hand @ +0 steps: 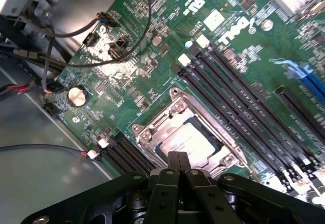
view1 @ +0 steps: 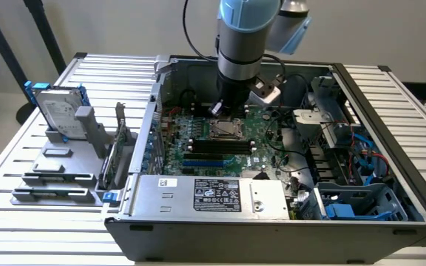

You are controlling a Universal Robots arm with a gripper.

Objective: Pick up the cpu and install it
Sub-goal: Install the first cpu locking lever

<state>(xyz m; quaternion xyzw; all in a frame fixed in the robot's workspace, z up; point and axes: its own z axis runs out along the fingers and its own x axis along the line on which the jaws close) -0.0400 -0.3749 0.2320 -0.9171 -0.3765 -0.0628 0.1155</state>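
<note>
The gripper point(hand: 179, 159) hangs low inside the open computer case point(view1: 376, 183), its two black fingers point(hand: 173, 162) pressed flat together with nothing between them, the tips poised just above one edge of the processor socket point(hand: 185, 137). In the wrist view the cpu point(hand: 187, 141) lies flat in that socket, its pale metal top showing inside the silver retention frame, so it sits seated on the green motherboard point(hand: 152, 71) rather than in the tool. Whether the fingertips actually touch the chip or the frame cannot be told; they are right beside it. Rows of long black memory slots point(hand: 244, 102) run along either side of the socket. In the exterior view the arm point(view1: 244, 50) comes down from above over the middle of the board, with the socket just in front of it. Outside the case, on the exterior view's left, a silver hard drive point(view1: 59, 113) in a blue bracket stands upright on a grey parts holder point(view1: 57, 177).
</note>
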